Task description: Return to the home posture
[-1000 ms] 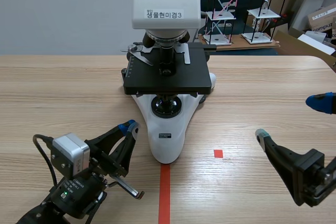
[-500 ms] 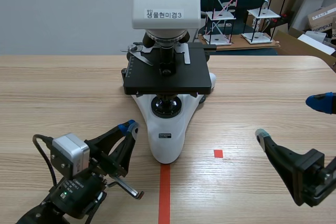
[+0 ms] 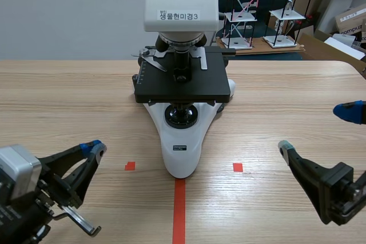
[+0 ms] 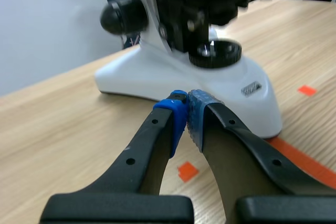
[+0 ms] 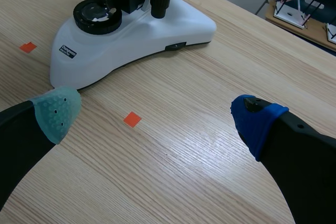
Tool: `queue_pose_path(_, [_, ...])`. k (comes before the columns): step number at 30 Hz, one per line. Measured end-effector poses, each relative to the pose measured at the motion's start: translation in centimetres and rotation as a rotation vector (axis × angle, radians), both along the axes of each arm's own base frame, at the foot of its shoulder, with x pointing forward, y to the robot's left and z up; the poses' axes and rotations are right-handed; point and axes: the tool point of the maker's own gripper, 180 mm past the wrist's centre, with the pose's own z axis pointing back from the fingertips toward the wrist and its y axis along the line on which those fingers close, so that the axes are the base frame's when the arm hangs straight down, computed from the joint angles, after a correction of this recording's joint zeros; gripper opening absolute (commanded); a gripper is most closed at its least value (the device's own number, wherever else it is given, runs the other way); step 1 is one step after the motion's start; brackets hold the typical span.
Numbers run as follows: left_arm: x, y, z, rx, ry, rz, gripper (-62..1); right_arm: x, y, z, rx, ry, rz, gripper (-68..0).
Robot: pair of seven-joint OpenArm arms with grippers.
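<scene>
A white microscope (image 3: 182,101) with a black stage stands at the table's middle. My left gripper (image 3: 93,147) sits low at the front left, well to the left of the microscope's base, shut with nothing in it. In the left wrist view its blue pads (image 4: 185,114) meet, and the microscope base (image 4: 173,72) lies ahead of them. My right gripper (image 3: 317,130) hangs at the front right, open and empty. In the right wrist view the gripper (image 5: 157,119) is wide open over bare wood, with the microscope base (image 5: 142,30) ahead of the grey-green pad.
A red tape line (image 3: 179,210) runs from the microscope's foot to the front edge, with small red squares (image 3: 237,167) on either side. Wire shelf models (image 3: 251,10) and cardboard boxes (image 3: 349,21) stand behind the table at the back right.
My left arm has drawn back to the left, away from the microscope's base, uncovering the left red square. The right arm has stayed put.
</scene>
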Motion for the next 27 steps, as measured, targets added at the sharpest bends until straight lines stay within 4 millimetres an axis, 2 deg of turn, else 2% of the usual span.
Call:
queue_pose_path(5, [-1.2,0.3,3.6,0.024,-0.026,0.012,-58.2,0.0,0.0,0.0,0.0,0.0,0.0,-4.5])
queue_pose_path(9, [-2.9,0.4,4.9,0.083,-0.034,-0.016,-58.1,0.0,0.0,0.0,0.0,0.0,0.0,-4.5])
queue_pose_path(23, [-7.1,2.0,5.3,0.175,0.039,-0.065,-58.0,0.0,0.0,0.0,0.0,0.0,0.0,-4.5])
queue_pose_path(25, [-7.4,2.2,5.8,0.164,0.018,-0.066,-54.0,0.0,0.0,0.0,0.0,0.0,0.0,-4.5])
queue_pose_path(27, [-7.8,2.3,6.7,0.136,-0.024,-0.075,-44.8,0.0,0.0,0.0,0.0,0.0,0.0,-4.5])
